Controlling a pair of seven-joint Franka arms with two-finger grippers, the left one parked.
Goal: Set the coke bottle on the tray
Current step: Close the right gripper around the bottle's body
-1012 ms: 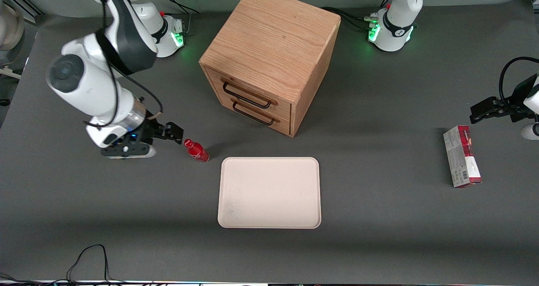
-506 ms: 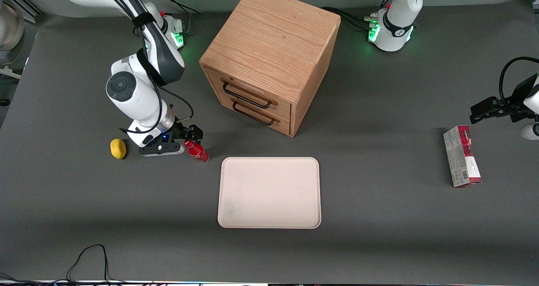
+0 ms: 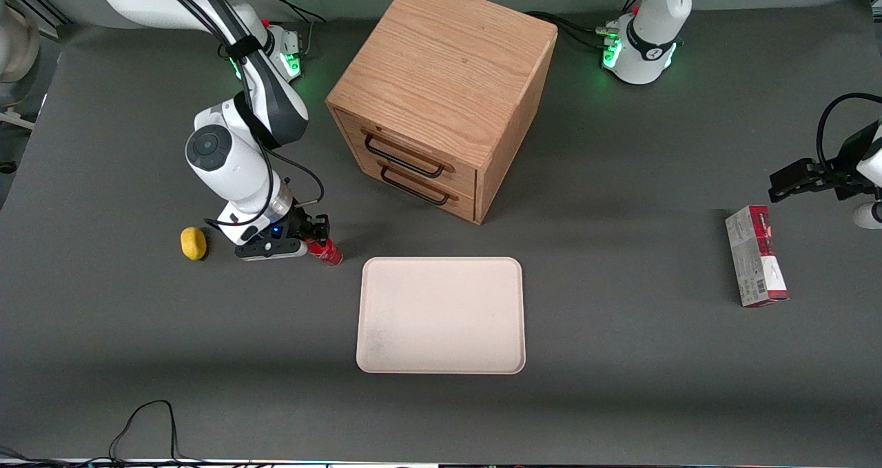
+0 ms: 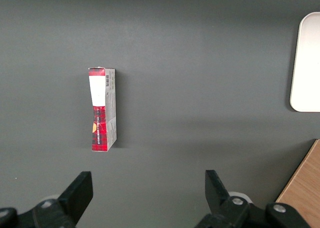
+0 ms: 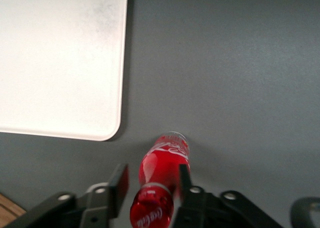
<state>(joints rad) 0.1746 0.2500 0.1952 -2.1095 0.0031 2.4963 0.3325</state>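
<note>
The working arm has swung in toward the drawer cabinet and come down, so the gripper (image 3: 313,232) that was short of the bottle a second ago is now over it. The yellow lemon (image 3: 193,243), hidden by the arm before, now shows on the table toward the working arm's end.

The coke bottle (image 3: 325,250) stands on the dark table, close to a corner of the tray (image 3: 441,344) but apart from it. Its red cap sits right between the gripper's (image 5: 150,184) two black fingers. The fingers (image 5: 119,184) are spread apart, one on each side of the bottle's (image 5: 164,164) neck, with a small gap still showing on one side, so they have not squeezed it.

The arm bends down from its base, and its white wrist hangs well above the table with the gripper up at the bottle's neck.

The bottle is small, shiny and red, with white curly letters on its side and cap. The tray (image 5: 60,62) is flat, cream colored and rectangular, with round corners and a low rim. The table is a dull dark grey. The drawer cabinet (image 3: 441,96) is light brown wood with two black handles on its front. It stands farther from the front camera than the tray.
</note>
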